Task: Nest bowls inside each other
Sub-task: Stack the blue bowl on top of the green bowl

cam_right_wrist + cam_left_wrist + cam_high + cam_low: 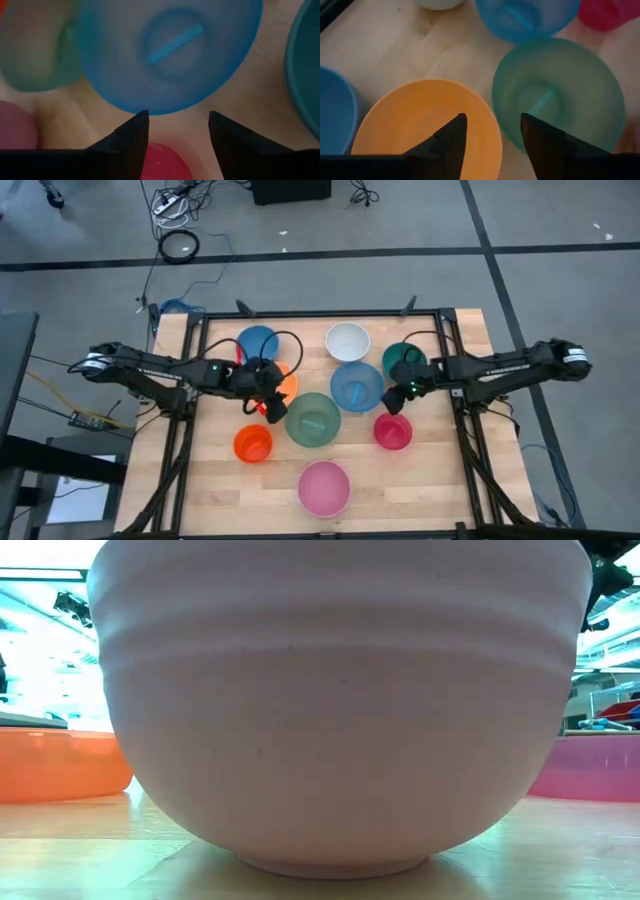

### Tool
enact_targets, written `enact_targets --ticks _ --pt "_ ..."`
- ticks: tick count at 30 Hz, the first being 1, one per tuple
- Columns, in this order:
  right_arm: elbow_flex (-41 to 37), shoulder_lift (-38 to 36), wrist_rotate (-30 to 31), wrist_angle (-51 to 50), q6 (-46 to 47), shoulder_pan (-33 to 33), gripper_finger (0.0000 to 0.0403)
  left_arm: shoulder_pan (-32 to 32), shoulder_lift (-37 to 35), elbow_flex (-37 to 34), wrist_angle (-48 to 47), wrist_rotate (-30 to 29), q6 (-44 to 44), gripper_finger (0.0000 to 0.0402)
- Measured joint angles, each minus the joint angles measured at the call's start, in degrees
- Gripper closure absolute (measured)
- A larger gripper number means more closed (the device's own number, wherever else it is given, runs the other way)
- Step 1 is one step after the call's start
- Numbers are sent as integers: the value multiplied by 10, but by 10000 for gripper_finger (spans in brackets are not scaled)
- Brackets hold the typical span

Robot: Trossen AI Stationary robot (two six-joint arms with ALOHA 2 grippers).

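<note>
Bowls [313, 420]: thin plastic, likely light, stiff, slick; spread singly across the table [440, 490]. Best hold: pinch at rim. Left gripper [268, 395] released above the orange bowl [425, 125]; right gripper [397, 396] closing beside the light blue bowl [170, 50].

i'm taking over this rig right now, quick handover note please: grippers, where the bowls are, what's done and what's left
Left gripper: open, empty, over the orange bowl beside the sage green bowl.
Right gripper: closing, empty, between the light blue bowl and the magenta bowl.
Other bowls: blue bowl, white bowl and teal bowl at the far side; red-orange bowl and pale pink bowl nearer the front.
Done: no bowl visibly nested.
Left: all the nesting.
</note>
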Motion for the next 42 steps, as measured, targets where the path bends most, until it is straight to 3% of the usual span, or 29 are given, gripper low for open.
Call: enact_targets --ticks 6,17,22,31,42 --pt "0 28 12 7 3 -13 210 0 0 0 50 0 27 206" --pt "0 69 28 42 10 -42 226 0 0 0 60 -2 29 206" --pt "0 108 22 59 12 -54 265 0 0 0 63 -2 29 206" --pt "0 154 17 113 -34 -54 393 0 0 -1 59 -2 30 206" --pt "0 102 23 192 -63 -55 401 0 0 0 54 -6 31 206"
